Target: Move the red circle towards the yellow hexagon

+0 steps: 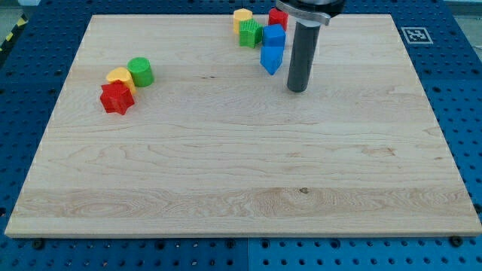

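The red circle [277, 18] lies at the view's top edge, partly hidden behind my rod. The yellow hexagon [242, 16] lies a short way to its left, apart from it. A green star [250, 34] sits just below the hexagon and touches it. A blue cube [273, 35] sits directly below the red circle, with a blue triangle [271, 59] under the cube. My tip [297, 90] rests on the board to the right of and slightly below the blue triangle, well below the red circle, touching no block.
At the view's left a green circle [140, 71], a yellow heart-like block [119, 76] and a red star [117, 98] sit clustered together. The wooden board [241, 188] ends just above the top cluster.
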You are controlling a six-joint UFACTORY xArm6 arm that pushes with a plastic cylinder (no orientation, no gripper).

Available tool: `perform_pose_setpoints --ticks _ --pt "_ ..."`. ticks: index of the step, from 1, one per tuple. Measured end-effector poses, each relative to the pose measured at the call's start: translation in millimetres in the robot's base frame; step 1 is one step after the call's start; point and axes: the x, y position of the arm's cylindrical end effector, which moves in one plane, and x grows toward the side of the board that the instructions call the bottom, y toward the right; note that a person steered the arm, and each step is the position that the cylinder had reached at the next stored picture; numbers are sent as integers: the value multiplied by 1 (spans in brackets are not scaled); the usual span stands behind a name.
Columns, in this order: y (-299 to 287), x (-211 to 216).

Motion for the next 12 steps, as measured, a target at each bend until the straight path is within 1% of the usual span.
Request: perform_pose_setpoints --ticks 2,3,6,7,8,9,10,11,12 --pt "-5 -29" --pt "-14 -38" --pt "-60 -56" --pt "-62 -75" --pt "-62 -107" --pt "-62 -117" --pt "-62 -115" --pt "-55 -82" --pt "-32 -39"
